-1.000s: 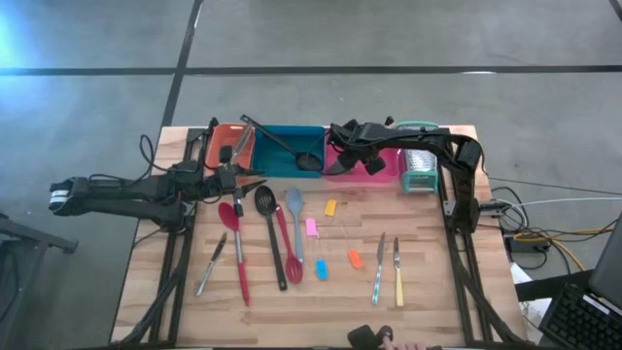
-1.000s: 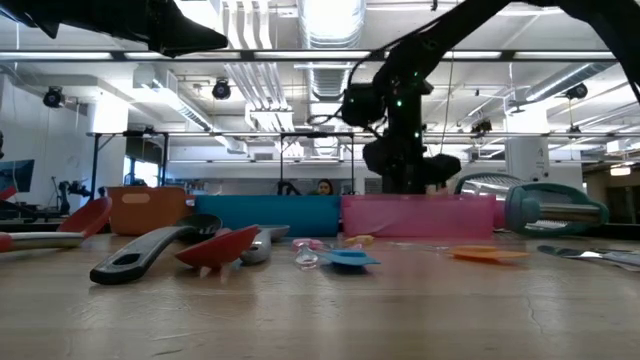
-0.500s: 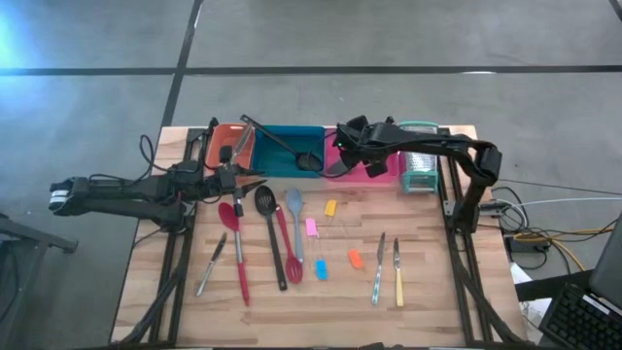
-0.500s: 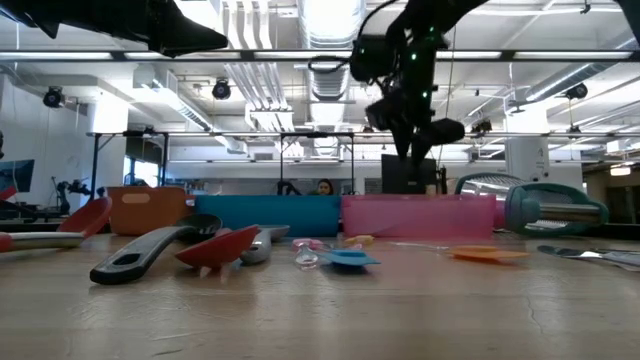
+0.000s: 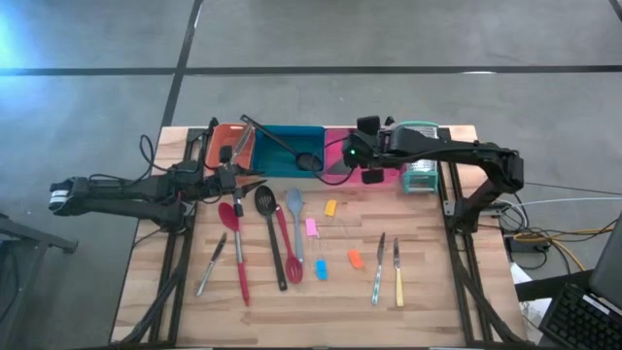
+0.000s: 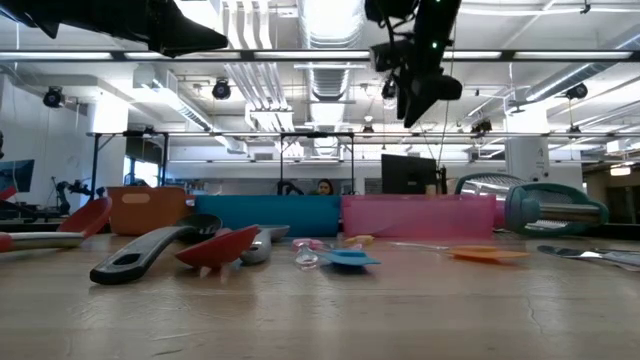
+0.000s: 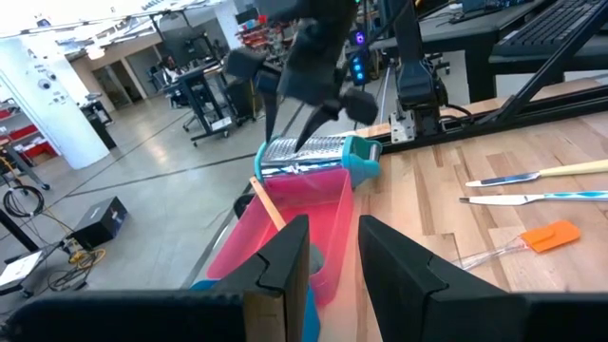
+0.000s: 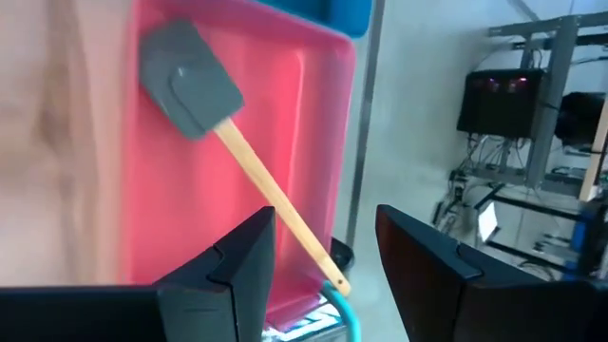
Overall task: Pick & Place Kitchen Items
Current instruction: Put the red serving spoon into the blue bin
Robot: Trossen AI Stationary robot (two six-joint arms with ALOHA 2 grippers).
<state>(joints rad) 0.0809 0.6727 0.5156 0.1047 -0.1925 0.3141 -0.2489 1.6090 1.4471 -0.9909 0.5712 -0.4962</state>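
Over the pink tray (image 5: 335, 167), the right gripper (image 5: 362, 156) hangs spread and empty, with a grey spatula (image 8: 186, 79) lying in the tray below. Spoons (image 5: 269, 231) and knives (image 5: 397, 269) lie lengthwise nearer the front. The left gripper (image 5: 236, 181), fingers a little apart and empty, is closest to the spoons.

Trays, rectangular: 3 – orange tray (image 5: 225, 128), teal tray (image 5: 292, 129), pink tray (image 8: 142, 190).
Box grater (image 5: 420, 177): 1.
Long-handled utensils loose on the table (image 5: 437, 282): 4 – red spatula (image 5: 233, 243), black slotted spoon (image 5: 272, 243), red spoon (image 5: 289, 251), grey spoon (image 5: 294, 222).
Small metal tool with dark handle (image 5: 210, 264): 1.
Table knives: 2 – plain knife (image 5: 378, 267), yellow-handled knife (image 5: 397, 274).
Small coloured tools: 4 – yellow piece (image 5: 330, 207), pink piece (image 5: 311, 227), blue piece (image 5: 321, 269), orange piece (image 5: 355, 259).
Utensils lying in trays: 3 – tongs (image 5: 238, 146), black ladle (image 5: 292, 151), wooden-handled spatula (image 8: 195, 81).
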